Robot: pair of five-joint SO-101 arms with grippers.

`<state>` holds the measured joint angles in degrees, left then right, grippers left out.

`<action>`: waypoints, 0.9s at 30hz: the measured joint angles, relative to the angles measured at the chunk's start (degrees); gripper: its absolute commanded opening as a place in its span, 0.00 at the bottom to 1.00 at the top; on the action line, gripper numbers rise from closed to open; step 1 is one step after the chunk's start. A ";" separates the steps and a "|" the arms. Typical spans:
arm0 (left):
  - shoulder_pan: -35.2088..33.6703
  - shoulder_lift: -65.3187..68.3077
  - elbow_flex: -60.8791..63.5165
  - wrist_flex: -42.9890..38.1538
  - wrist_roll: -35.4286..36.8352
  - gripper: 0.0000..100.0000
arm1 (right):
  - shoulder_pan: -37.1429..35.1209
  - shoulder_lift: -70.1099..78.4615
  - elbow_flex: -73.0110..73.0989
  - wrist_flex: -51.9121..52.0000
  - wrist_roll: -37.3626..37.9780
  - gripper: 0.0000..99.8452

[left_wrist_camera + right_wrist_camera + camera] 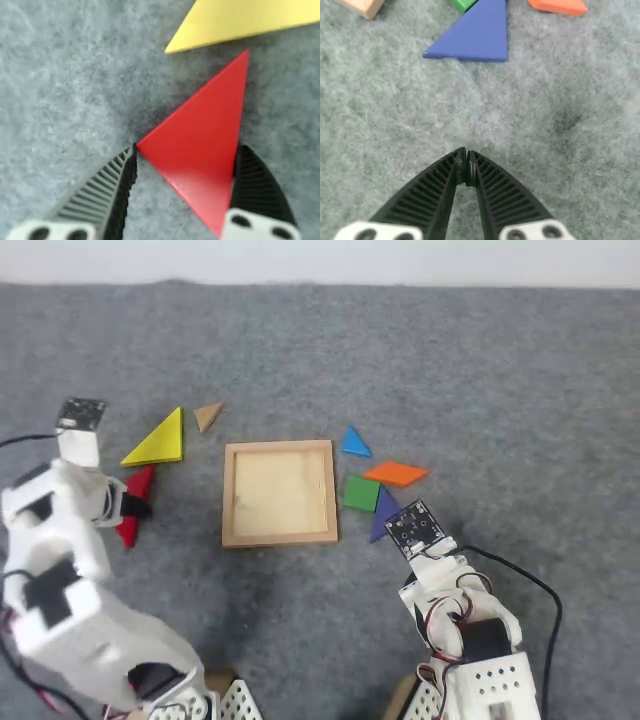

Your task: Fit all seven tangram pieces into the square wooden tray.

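The square wooden tray (228, 495) lies mid-table with nothing in it. In the left wrist view my left gripper (186, 150) is shut on the red triangle (205, 125), one finger at its corner and the other against its edge. That triangle (133, 510) lies left of the tray, partly under the left arm. The yellow triangle (158, 440) and a tan triangle (207, 416) lie just beyond it. My right gripper (466, 162) is shut on nothing over bare carpet, just short of the dark blue triangle (477, 37).
Right of the tray lie a small blue triangle (354, 442), an orange parallelogram (396, 473), a green square (361, 492) and the dark blue triangle (382, 515). The right arm (440, 590) stands near the front edge. Grey carpet covers the table.
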<state>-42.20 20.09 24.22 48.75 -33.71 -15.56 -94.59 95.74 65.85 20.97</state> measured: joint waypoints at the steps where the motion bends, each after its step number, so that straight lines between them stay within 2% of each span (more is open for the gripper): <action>1: 0.00 2.02 -2.20 1.41 0.09 0.29 | 0.00 0.00 0.00 0.00 0.00 0.01; 7: 0.00 8.18 -9.58 5.89 -0.88 0.28 | 0.00 0.00 0.00 0.00 0.00 0.01; 13: 0.09 8.18 -10.29 6.77 -2.81 0.21 | 0.00 0.00 0.00 0.00 0.00 0.01; 23: 0.26 8.18 -10.20 7.30 -3.16 0.20 | 0.00 0.00 0.00 0.00 0.00 0.01; 27: 0.35 8.18 -10.46 7.91 -5.36 0.21 | 0.00 0.00 0.00 0.00 0.00 0.01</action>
<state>-41.85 28.26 13.76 56.66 -39.08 -15.56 -94.59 95.74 65.85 20.97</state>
